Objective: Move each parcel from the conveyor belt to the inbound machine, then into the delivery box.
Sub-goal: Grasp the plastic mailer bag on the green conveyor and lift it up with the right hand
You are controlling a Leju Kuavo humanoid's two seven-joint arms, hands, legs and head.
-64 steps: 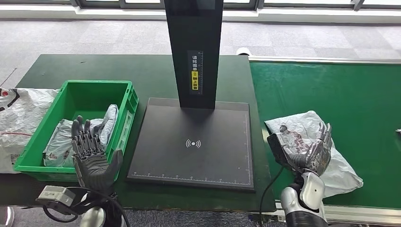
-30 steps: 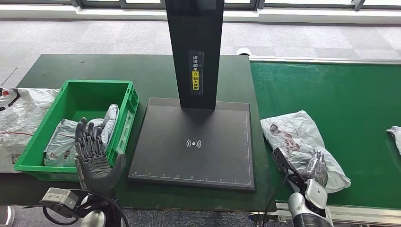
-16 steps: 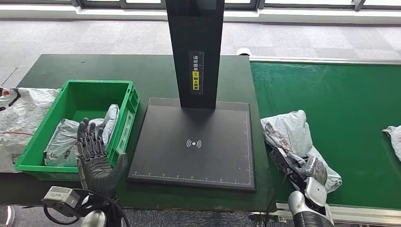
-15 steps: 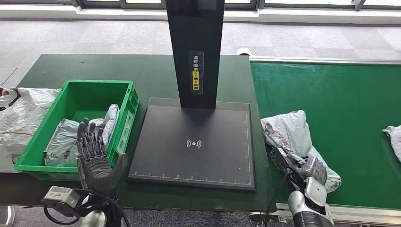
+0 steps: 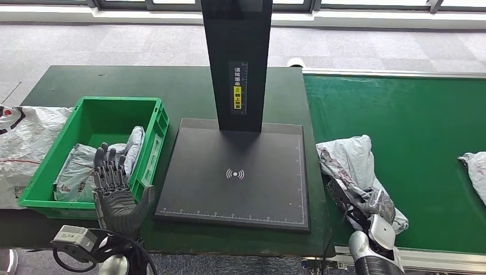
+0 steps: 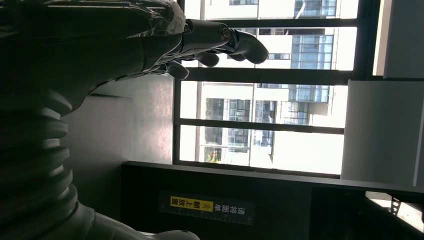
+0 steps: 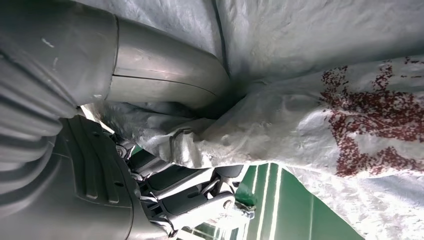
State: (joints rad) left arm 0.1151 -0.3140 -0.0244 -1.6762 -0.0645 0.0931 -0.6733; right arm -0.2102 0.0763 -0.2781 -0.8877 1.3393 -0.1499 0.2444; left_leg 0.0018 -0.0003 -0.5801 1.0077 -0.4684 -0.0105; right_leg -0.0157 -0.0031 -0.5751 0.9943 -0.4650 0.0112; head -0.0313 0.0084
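Right hand (image 5: 379, 207) gripping crumpled grey plastic parcel (image 5: 355, 166) at conveyor edge.
You are seeing its fingers clenching the bag on the green conveyor belt (image 5: 412, 126); left hand (image 5: 114, 189) is hovering with fingers spread, holding nothing. The black scanner post's yellow label (image 5: 236, 96) is showing Chinese characters.

A crumpled grey poly parcel (image 5: 356, 172) with dark red print is lying at the conveyor belt's (image 5: 412, 126) near left edge, bunched up in the right hand (image 5: 375, 203) gripping it. The black inbound machine (image 5: 235, 172) is standing left of it. The green delivery box (image 5: 91, 117), far left, is holding grey parcels (image 5: 77, 166).
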